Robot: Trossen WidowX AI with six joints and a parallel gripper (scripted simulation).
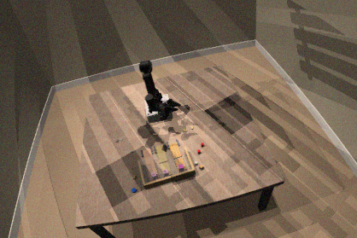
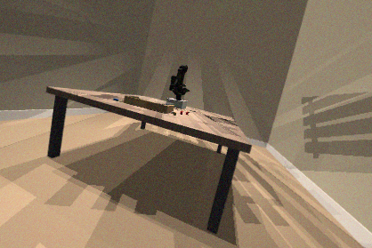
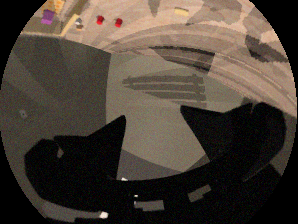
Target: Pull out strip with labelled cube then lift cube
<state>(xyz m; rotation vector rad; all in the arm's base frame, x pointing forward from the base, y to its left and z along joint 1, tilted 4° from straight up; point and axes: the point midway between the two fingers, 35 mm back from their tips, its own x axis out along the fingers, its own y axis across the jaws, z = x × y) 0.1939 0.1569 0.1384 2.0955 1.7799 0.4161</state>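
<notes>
A shallow wooden tray (image 1: pixel 170 180) (image 2: pixel 149 103) holds three strips side by side: a pinkish strip (image 1: pixel 148 160) at the left, a yellow-green strip (image 1: pixel 162 153) in the middle and an orange strip (image 1: pixel 175 151) (image 3: pixel 59 5) at the right. A purple cube shows at the front end of each: the left cube (image 1: pixel 154 175), the middle cube (image 1: pixel 166 172) and the right cube (image 1: pixel 181 167) (image 3: pixel 48 17). Labels and any breaks in the strips are too small to tell. My gripper (image 1: pixel 178 106) (image 2: pixel 188 90) (image 3: pixel 153 113) is open and empty, raised behind the tray, away from the strips.
Two red pieces (image 1: pixel 202 144) (image 1: pixel 199 152) (image 3: pixel 100 20) (image 3: pixel 118 23) lie right of the tray. A blue disc (image 1: pixel 134 190) (image 2: pixel 116 100) lies off its front left corner. A small orange piece (image 1: pixel 201 167) lies by its right wall. A yellowish piece (image 3: pixel 181 11) shows in the wrist view.
</notes>
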